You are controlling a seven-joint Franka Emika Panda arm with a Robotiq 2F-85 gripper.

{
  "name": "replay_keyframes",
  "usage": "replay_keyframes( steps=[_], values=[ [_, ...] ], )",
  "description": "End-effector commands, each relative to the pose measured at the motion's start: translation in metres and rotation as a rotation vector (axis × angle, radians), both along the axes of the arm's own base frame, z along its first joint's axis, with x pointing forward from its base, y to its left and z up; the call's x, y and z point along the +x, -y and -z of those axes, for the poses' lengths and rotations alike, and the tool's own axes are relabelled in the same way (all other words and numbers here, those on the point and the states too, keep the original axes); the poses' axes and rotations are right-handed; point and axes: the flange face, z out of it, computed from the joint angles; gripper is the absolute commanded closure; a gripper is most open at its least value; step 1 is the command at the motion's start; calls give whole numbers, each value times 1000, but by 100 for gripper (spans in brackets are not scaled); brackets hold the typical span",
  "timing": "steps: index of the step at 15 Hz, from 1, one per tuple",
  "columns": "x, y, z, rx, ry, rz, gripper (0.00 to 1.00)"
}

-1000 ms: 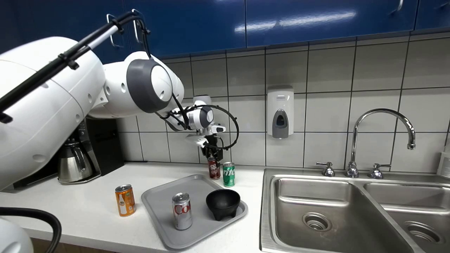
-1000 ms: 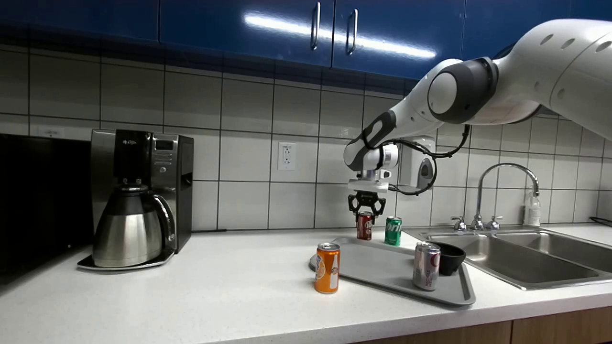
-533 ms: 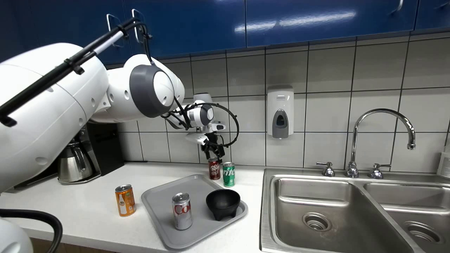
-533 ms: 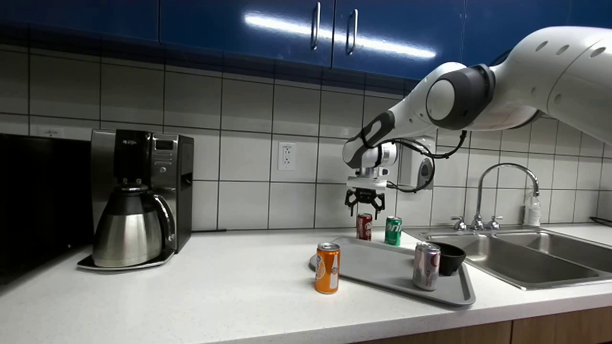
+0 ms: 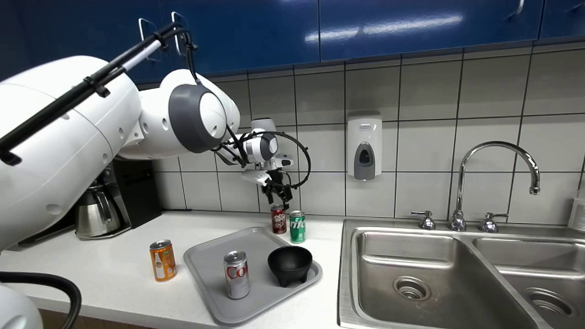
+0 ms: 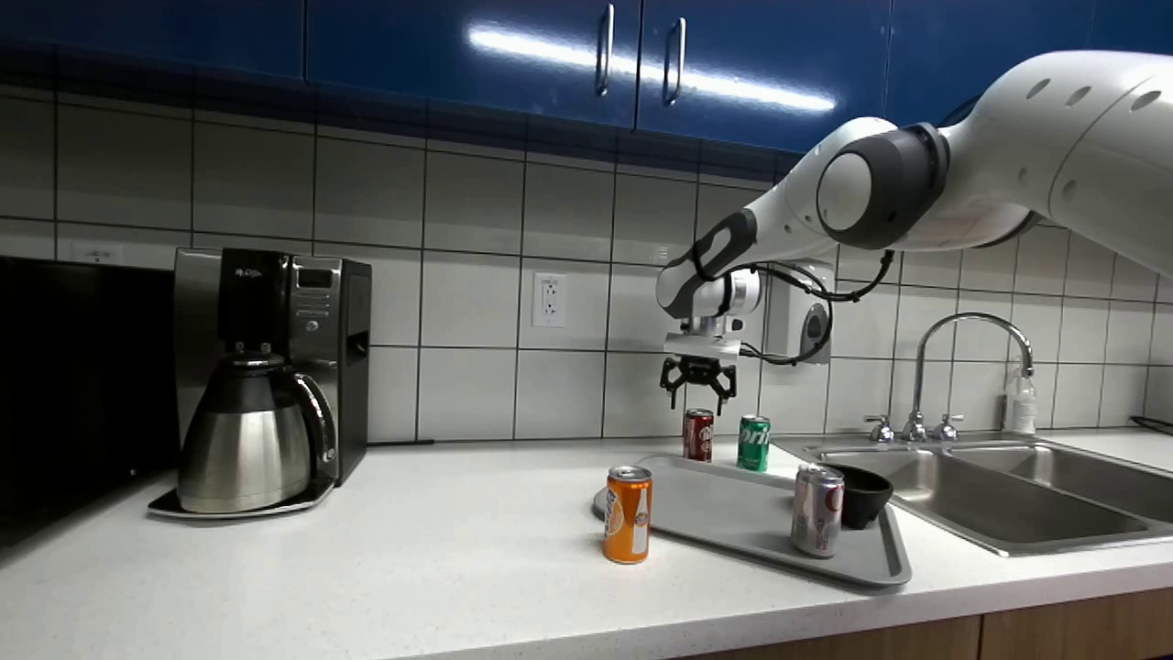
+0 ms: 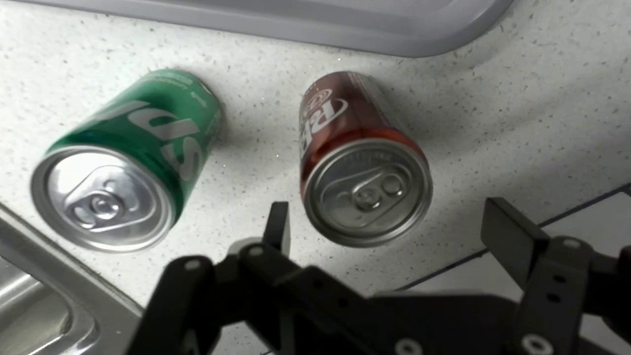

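Red can (image 6: pixel 697 437) — beneath the claw (image 6: pixel 697 405)

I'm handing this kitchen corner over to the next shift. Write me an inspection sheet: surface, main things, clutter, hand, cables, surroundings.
Surface: white speckled counter
Main things: red can, upright; green can, upright beside it, not touching
Clutter: orange can on the counter; silver can and black bowl on gray tray
Hand: open above the red can, holding nothing
Cables: black cable looping near the hand
Surroundings: sink, faucet, soap dispenser, coffee maker, blue cabinets
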Motion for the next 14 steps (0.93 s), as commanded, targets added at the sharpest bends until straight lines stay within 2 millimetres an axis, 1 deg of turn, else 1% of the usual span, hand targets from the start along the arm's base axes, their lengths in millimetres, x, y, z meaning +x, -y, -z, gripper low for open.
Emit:
replay_keyframes(
  steps=[1, 5, 8, 11, 14],
  values=[
    [-4, -2, -16, 18, 5, -23, 0],
    [-10, -6, -34, 20, 33, -29, 0],
    [-19, -12, -43, 20, 38, -40, 0],
    [-34, -21, -46, 19, 29, -63, 0],
    [-54, -31, -47, 14, 25, -92, 0]
  ],
)
